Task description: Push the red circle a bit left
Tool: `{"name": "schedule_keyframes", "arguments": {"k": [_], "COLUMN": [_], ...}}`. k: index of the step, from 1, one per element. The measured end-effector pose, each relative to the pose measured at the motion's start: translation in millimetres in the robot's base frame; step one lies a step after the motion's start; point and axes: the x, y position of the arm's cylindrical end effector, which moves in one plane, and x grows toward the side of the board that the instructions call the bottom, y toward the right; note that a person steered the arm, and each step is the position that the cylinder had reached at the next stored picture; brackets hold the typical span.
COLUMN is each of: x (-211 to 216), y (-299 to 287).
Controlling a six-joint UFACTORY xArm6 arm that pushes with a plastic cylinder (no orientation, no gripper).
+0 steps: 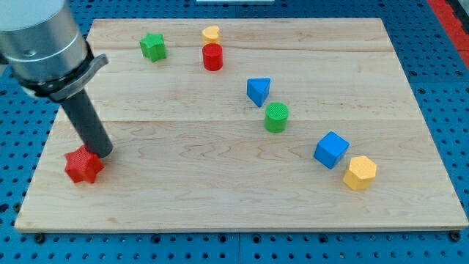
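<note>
Much tabletop (220, 183) separates my tip (105, 154), a jawless end effector touching the red star (83, 166), from the red circle (212, 56) near the view's top, so the yellow block (211, 33) just beside it is in no danger of being clipped.

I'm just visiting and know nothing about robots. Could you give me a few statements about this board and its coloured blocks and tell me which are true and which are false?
1. My tip is right beside the red star. True.
2. The red circle sits just below the small yellow block near the view's top. True.
3. My tip is touching the red circle. False: it is far off, near the view's bottom left.
4. The green star lies to the view's right of the red circle. False: it lies to its left.
5. The blue cube is next to the yellow hexagon. True.
</note>
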Motion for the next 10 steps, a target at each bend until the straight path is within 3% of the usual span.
{"name": "schedule_keyframes", "arguments": {"k": [2,4,8,10], "x": [11.1,-43.2,-136.6,-163.6], "y": [-8.4,4.1,119.0,189.2]}}
